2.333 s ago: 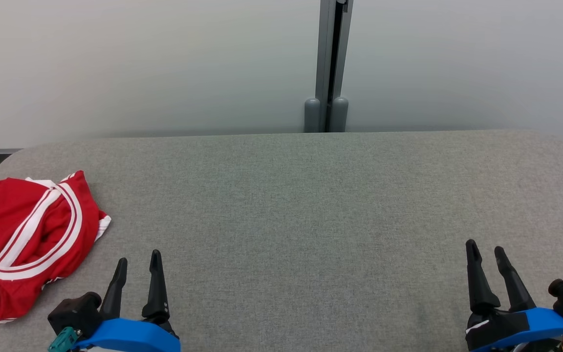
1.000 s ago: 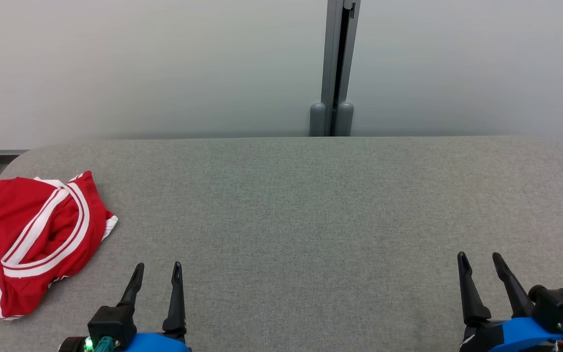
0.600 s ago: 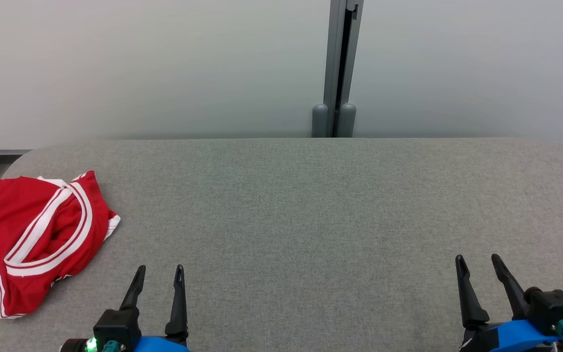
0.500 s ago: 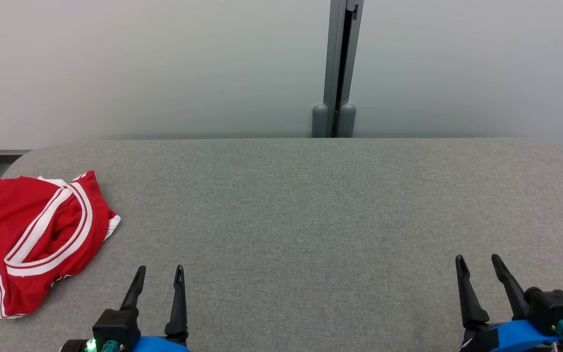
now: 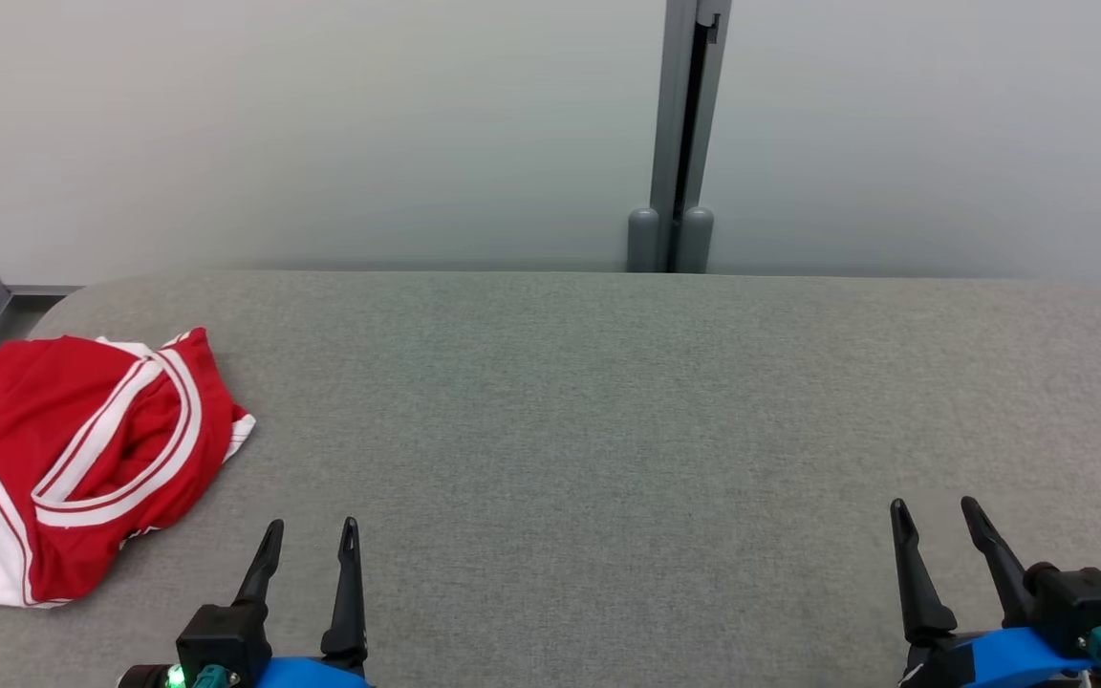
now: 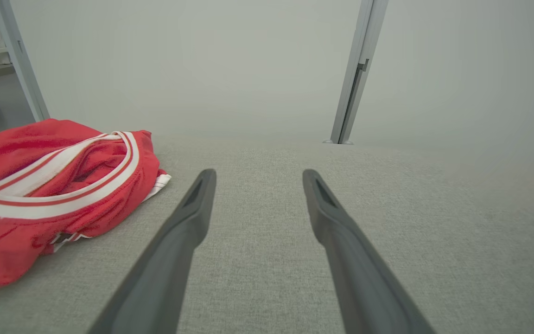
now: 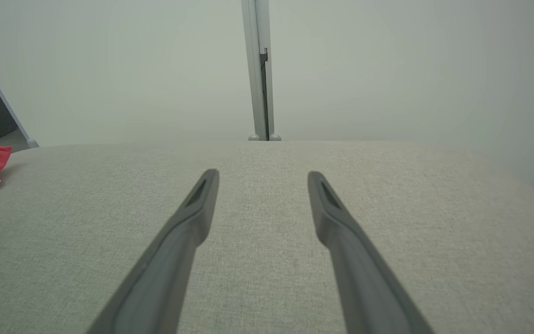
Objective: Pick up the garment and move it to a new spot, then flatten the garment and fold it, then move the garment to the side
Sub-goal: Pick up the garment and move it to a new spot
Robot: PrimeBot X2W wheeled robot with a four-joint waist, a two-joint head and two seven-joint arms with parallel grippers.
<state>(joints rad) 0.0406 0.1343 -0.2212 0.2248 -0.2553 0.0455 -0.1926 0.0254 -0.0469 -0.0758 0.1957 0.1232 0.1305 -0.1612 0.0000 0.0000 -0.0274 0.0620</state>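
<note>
Clearly nothing is grasped yet: the garment [image 5: 82,449] lies crumpled at the table's [image 5: 608,411] left end, while left gripper [image 5: 313,524] and right gripper [image 5: 933,504] hover empty, jaws wide. Best reach left and pinch a thick fold near the striped band [image 6: 40,208], lifting cleanly.

No legible text or labels.
</note>
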